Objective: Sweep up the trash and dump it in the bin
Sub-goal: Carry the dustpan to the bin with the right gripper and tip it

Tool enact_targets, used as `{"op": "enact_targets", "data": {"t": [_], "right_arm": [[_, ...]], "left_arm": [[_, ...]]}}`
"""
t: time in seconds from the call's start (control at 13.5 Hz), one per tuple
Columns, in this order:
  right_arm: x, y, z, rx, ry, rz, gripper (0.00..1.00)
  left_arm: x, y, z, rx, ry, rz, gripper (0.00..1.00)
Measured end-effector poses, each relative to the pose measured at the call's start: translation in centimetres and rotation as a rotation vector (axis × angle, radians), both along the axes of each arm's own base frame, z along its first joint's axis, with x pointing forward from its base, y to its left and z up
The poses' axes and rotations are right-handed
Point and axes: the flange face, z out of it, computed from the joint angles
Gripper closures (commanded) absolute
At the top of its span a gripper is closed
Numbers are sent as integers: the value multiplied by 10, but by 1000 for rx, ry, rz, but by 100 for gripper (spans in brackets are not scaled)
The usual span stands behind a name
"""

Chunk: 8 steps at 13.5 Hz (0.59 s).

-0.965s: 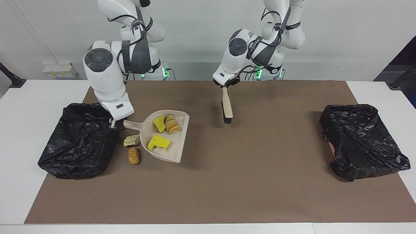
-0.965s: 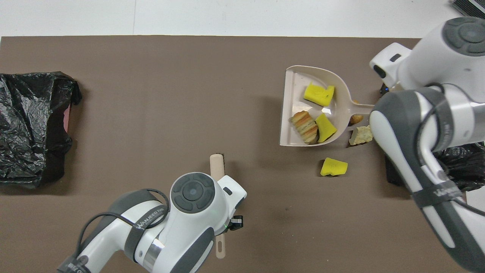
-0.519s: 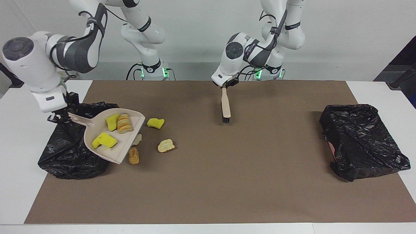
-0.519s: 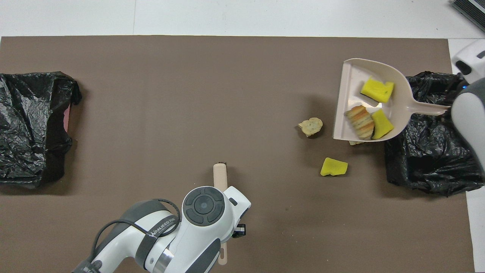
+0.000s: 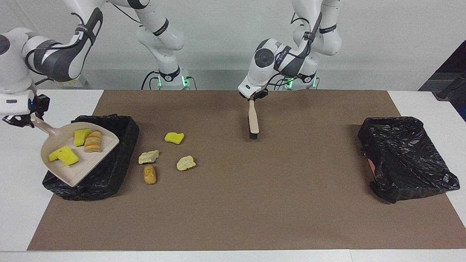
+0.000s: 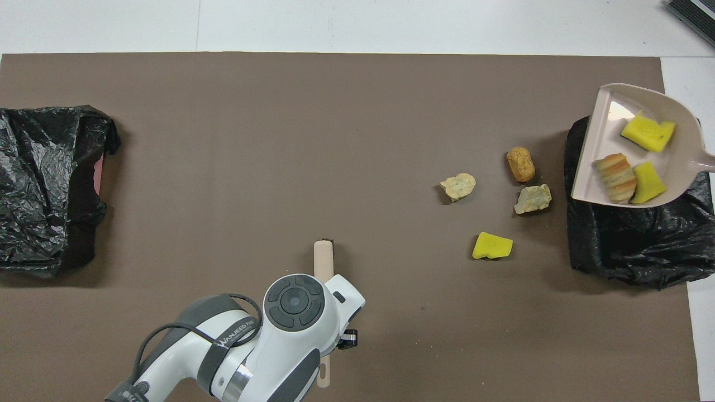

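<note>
The dustpan (image 5: 74,154) has swung away from the middle of the mat and now hangs over the black bin (image 5: 109,171) at the right arm's end of the worktop, uncovering scraps it hid a second ago. The right end effector (image 5: 22,119) is clamped on the dustpan's handle, and the pan is held roughly level over the bin.

Working out from the robots: the left end effector (image 5: 252,97) is closed on the handle of the brush (image 5: 253,120), bristles hanging down to the mat or just above it, waiting. Next out lies a yellow sponge chunk (image 5: 174,138), then a pale crumbly lump (image 5: 148,157) and a cream lump (image 5: 186,163), and farthest a golden-brown piece (image 5: 149,174). These four lie loose on the mat beside the bin. In the pan sit two more yellow chunks (image 5: 63,155) and a striped bread-like piece (image 5: 93,141).

I'd judge all this trash light and soft, the pale lumps likely to crumble. Better pushed with bristles than pinched. A light load slides readily, so a gentle tilt should do. A second bin (image 5: 406,158) sits at the left arm's end.
</note>
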Motion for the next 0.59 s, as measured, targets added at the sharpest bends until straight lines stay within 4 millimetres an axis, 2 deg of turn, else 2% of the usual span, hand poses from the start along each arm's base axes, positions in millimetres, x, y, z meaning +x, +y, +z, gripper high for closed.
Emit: {"op": "enact_targets", "data": {"t": [0.22,0.37,0.52,0.59], "right_arm": [[0,10,5,-127,47,-33,100],[4,37,6,-190,98,-51,100],[9,61,9,-261,126,-38,100],[12,72,11,-297,128,-35,100]], "left_arm": [[2,0,-5,-6,-11,6,100],[3,-1,-10,-3,-9,8,94],[3,-1,-12,-1,-7,9,78],[3,-1,-12,-1,-7,9,63]]}}
